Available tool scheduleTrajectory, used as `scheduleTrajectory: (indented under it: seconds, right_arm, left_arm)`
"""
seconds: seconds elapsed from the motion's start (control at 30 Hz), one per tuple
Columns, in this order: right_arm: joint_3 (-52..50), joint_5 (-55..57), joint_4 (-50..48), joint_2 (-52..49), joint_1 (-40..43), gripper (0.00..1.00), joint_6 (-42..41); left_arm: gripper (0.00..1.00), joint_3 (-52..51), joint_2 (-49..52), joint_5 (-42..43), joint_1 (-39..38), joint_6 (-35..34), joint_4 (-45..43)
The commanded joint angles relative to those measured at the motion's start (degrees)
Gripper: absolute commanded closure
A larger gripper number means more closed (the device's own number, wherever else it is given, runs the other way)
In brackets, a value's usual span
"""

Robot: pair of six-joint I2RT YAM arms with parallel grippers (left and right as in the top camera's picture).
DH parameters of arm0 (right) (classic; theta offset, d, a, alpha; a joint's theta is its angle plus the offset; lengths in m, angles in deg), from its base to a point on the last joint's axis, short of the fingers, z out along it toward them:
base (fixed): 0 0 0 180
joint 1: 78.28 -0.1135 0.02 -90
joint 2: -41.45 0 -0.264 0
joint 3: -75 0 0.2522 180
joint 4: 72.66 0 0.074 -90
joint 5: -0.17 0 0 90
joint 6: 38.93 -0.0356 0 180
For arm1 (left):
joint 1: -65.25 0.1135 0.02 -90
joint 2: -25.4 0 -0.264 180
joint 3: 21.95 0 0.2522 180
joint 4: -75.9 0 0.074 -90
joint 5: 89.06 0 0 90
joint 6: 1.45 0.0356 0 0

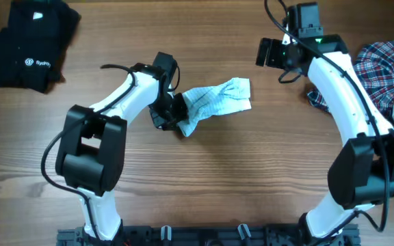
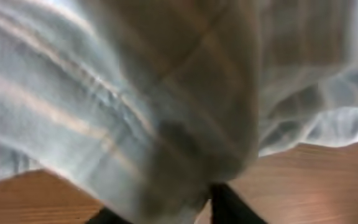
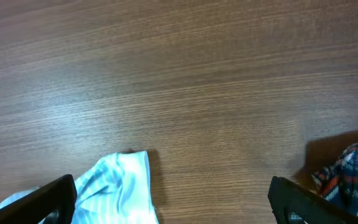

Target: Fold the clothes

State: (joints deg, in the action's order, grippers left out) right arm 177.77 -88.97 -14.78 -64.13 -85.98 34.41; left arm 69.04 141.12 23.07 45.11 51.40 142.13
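Matt wood, soft cloth, smooth plastic.
Reads as a wood-grain table (image 1: 252, 171), smooth and matt, with a faint sheen. Shows the striped cloth (image 1: 217, 99) as thin woven fabric, pale blue-white, crumpled and matt; looks soft and blurred in the left wrist view, with fine tan and grey lines. Sets a black garment (image 1: 26, 48) far left, dull cloth with a small white print. Gives the plaid shirt (image 1: 388, 65) far right a soft woven look in red, navy and white. Wraps the left arm (image 1: 125, 96) and right arm (image 1: 340, 82) in smooth white plastic shells, slightly glossy, with matt black joints. Leaves the fingers (image 3: 48, 199) of the right gripper (image 3: 173, 180) matt black, plastic by the look.
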Motion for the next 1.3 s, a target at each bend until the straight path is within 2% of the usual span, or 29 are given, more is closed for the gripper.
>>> scheduleTrajectory:
  seconds: [0.0,0.07,0.1,0.3,0.53,0.93,1.2,1.27]
  right_arm:
    - [0.5,-0.9,0.2,2.1,-0.1,0.0,0.0]
    - [0.5,-0.9,0.3,2.1,-0.1,0.0,0.0]
    - [0.5,-0.9,0.3,2.1,-0.1,0.0,0.0]
    - [0.5,-0.9,0.3,2.1,-0.1,0.0,0.1]
    - [0.4,-0.9,0.2,2.1,-0.1,0.0,0.2]
    - [0.4,-0.9,1.2,2.1,-0.1,0.0,0.2]
    - [0.4,-0.9,2.0,2.1,-0.1,0.0,0.2]
    - [0.4,-0.9,2.0,2.1,-0.1,0.0,0.2]
  left_arm:
    - [0.8,-0.4,0.9,0.1,0.1,-1.3,-0.6]
    - [0.94,-0.4,0.9,0.1,0.1,-1.3,-0.6]
    - [0.96,-0.4,0.9,0.1,0.1,-1.2,-0.6]
    - [0.96,-0.4,-0.4,1.2,0.1,-0.6,-0.4]
    - [0.96,-0.4,-6.6,-0.9,1.1,-0.5,-1.3]
    - [0.96,-0.4,-6.8,-4.9,6.2,6.8,-7.0]
    - [0.9,-0.4,-6.8,-8.7,7.0,6.9,-6.3]
    - [0.92,-0.4,-6.8,-8.7,7.2,6.9,-5.5]
